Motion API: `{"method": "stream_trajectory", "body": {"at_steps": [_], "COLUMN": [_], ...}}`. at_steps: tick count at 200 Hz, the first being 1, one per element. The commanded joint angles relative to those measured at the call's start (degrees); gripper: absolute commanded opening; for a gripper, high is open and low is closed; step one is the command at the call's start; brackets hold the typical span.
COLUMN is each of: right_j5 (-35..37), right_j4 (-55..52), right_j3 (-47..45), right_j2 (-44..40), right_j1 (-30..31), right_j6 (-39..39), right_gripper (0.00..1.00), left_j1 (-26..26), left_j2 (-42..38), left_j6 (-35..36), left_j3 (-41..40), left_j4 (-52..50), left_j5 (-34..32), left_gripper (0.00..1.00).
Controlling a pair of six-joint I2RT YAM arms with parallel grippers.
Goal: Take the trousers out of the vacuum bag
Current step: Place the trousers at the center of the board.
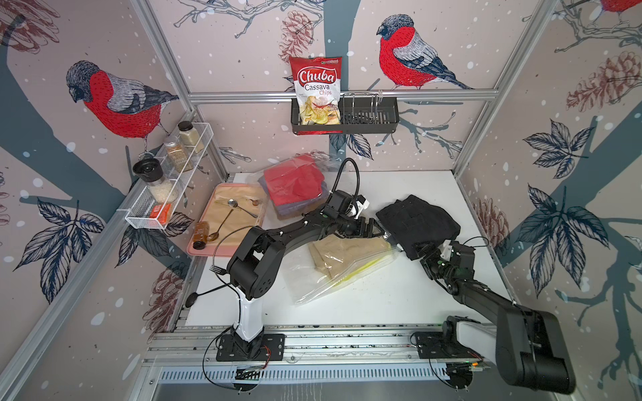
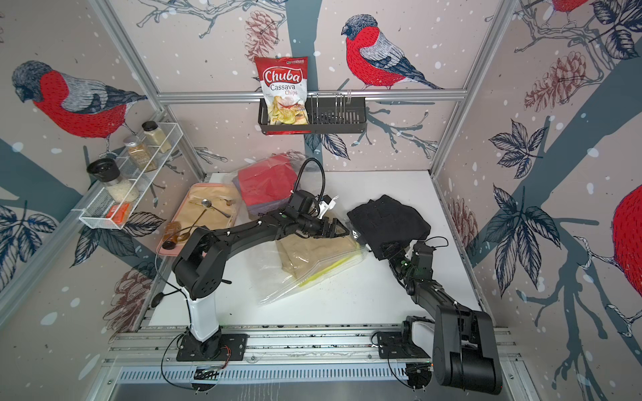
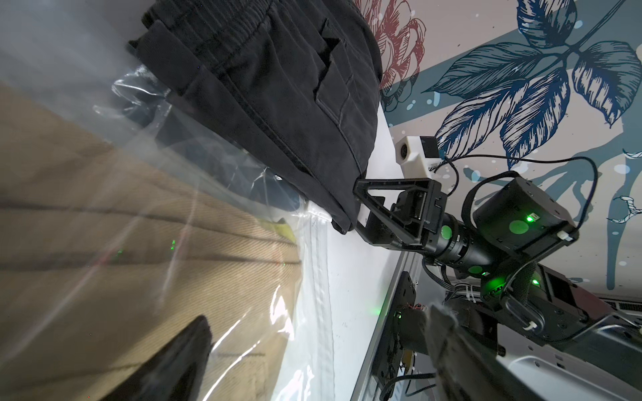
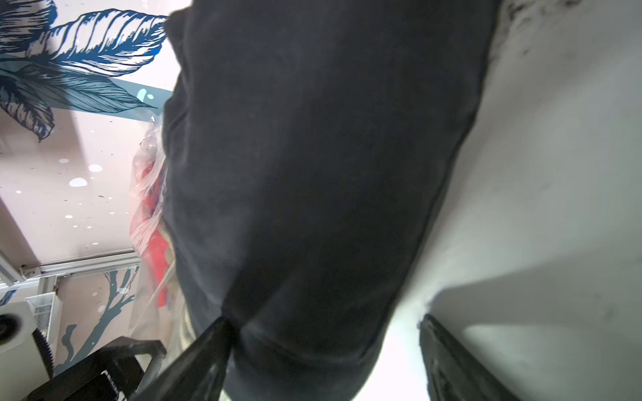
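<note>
- On the right of the white tabletop (image 1: pixel 399 305), the crumpled black cotton trousers (image 1: pixel 417 222) lie outside the bag, with their left edge touching its mouth.
- Your right gripper (image 3: pixel 358 205) sits at the near corner of that black cloth with its jaws spread wide. One finger touches the cloth and the other stands clear of it, so nothing is clamped.
- Your left gripper (image 1: pixel 377 231) hangs over the far-right end of the large clear, crinkly plastic vacuum bag (image 1: pixel 312 288). Its jaws are fully apart and empty.
- Inside that bag, at the table's middle, you can see the folded tan cloth trousers (image 1: pixel 342 255). The bright yellow trousers (image 1: pixel 364 268) show beneath them along the near-right side.
- At the far left, the folded red trousers (image 1: pixel 295 184) lie wrapped in clear plastic, just beside the pink plastic tray (image 1: pixel 199 252).
</note>
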Motion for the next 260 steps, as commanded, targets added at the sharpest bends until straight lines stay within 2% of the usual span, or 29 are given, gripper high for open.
{"method": "stream_trajectory", "body": {"at_steps": [1,31,60,91,145,187,231,244,260], "right_j5": [1.12,1.35,-0.58,-2.07,-4.04,-2.53,-3.37,-3.45,-3.38], "right_j4": [4.48,6.87,7.59,4.22,-10.49,-20.81,-19.96,-20.51,-21.99], "right_j3": [1.26,1.92,3.71,6.06,11.55,12.64,4.81,3.46,2.68], "right_j2": [1.71,4.4,6.78,5.42,-4.19,-9.02,-9.01,-10.25,-13.09], "right_j1": [0.15,-0.95,-3.02,-6.16,-12.91,-14.64,-15.07,-14.61,-14.39], "right_j6": [0.57,0.22,-0.56,-2.26,-7.43,-10.4,-9.88,-9.82,-9.61], "right_gripper": [0.81,0.67,0.45,0.25,0.12,0.12,0.16,0.26,0.46], "left_j1": [0.23,0.16,0.21,0.22,0.16,0.04,-0.87,-1.31,-2.01], "left_j2": [-0.29,0.1,0.02,-0.07,0.86,1.67,4.08,5.45,7.9], "left_j6": [0.45,0.35,0.53,0.8,0.75,0.67,0.46,0.52,0.38], "left_j3": [-0.25,-0.17,-0.41,-0.57,0.17,1.37,6.5,9.9,14.73], "left_j4": [1.56,1.68,1.64,1.35,1.45,1.21,-0.3,-1.43,-2.78], "left_j5": [1.06,1.16,1.17,0.99,1.17,1.41,1.89,1.86,1.77], "left_gripper": [0.98,0.98,0.98,0.98,0.98,0.98,0.98,0.98,0.98]}}
